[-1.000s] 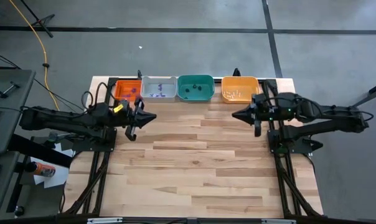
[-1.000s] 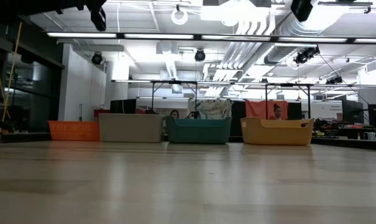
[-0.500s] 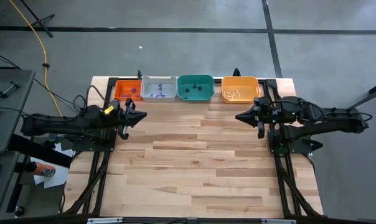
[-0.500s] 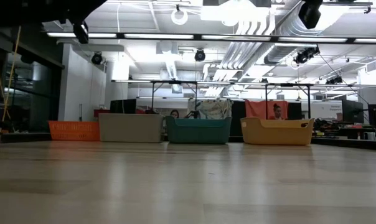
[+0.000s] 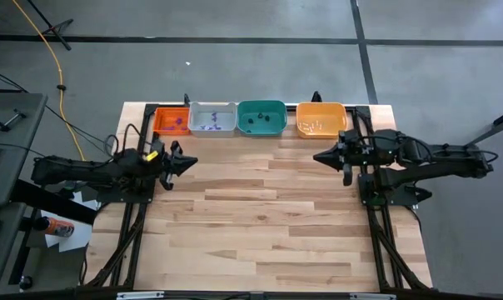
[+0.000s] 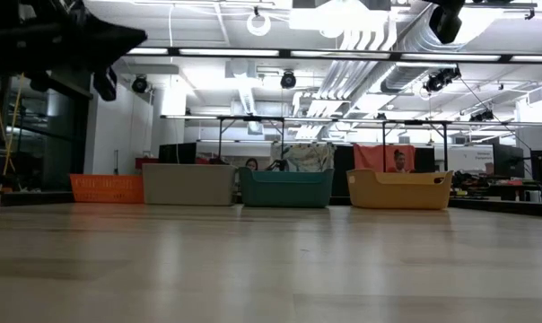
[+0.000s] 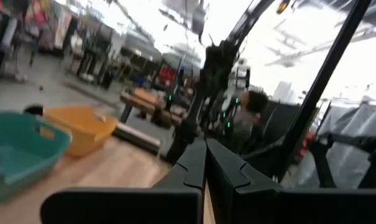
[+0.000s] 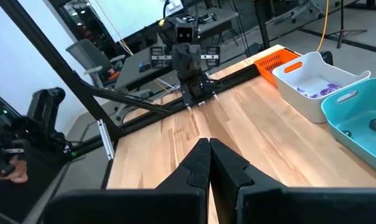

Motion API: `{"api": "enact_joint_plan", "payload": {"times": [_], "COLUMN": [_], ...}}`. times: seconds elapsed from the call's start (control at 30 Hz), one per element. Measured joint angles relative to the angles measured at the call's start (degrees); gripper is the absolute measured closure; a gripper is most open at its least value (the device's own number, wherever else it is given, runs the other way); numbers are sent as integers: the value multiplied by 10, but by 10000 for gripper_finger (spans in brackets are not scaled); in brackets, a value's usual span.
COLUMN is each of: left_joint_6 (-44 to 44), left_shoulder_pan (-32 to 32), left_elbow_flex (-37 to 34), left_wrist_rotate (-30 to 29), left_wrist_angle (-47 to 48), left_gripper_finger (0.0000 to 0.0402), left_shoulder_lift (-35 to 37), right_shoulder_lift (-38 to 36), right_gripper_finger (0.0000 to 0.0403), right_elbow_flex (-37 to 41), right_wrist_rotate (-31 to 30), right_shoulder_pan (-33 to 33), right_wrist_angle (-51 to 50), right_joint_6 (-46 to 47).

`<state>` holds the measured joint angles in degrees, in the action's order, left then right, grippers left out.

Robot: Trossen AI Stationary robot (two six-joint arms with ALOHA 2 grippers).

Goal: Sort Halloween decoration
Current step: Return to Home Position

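Halloween decoration [image 8: 320, 91]: in trays [image 5: 261, 103], far table edge, well apart from both grippers. Left gripper [image 5: 187, 161], right gripper [image 5: 318, 155]: fingers closed together, empty.

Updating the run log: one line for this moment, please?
left gripper: shut, empty, left side | right gripper: shut, empty, right side | trinkets: in trays

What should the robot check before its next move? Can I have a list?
1. Left gripper shut, holding nothing: ok.
2. Right gripper shut, holding nothing: ok.
3. Grippers well apart above the table: ok.
4. Four trays upright in a row: ok.
5. Trinkets each in the right tray: cannot tell, too tiny.
6. Trinkets on the bare wood: none seen, ok.
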<state>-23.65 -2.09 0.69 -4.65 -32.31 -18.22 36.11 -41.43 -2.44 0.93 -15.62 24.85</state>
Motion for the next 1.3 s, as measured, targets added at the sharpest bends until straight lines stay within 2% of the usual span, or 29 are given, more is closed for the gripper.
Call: {"api": "enact_joint_plan", "payload": {"times": [0.1, 0.23, 0.47, 0.7, 1.03, 1.3], "left_joint_6": [-19, -32, -32, -32, -32, -32], "left_shoulder_pan": [0, 0, 0, 0, 0, 0], "left_elbow_flex": [0, 1, 1, 1, 1, 1], "left_wrist_rotate": [11, 14, 14, 14, 14, 14], "left_wrist_angle": [32, 58, 98, 117, 116, 118], "left_gripper_finger": [401, 401, 401, 401, 401, 401], "left_shoulder_lift": [0, 0, -2, -2, -2, 32], "right_shoulder_lift": [2, -2, -18, -54, -156, -209], "right_gripper_finger": [403, 403, 403, 403, 403, 403], "right_elbow_flex": [8, 56, 202, 305, 374, 377], "right_wrist_rotate": [1, 16, 46, 46, 60, 61], "right_shoulder_pan": [0, 0, 0, 0, 0, 0], "right_wrist_angle": [5, 46, 272, 396, 398, 317], "right_joint_6": [-11, -16, -8, -7, 8, -15]}}
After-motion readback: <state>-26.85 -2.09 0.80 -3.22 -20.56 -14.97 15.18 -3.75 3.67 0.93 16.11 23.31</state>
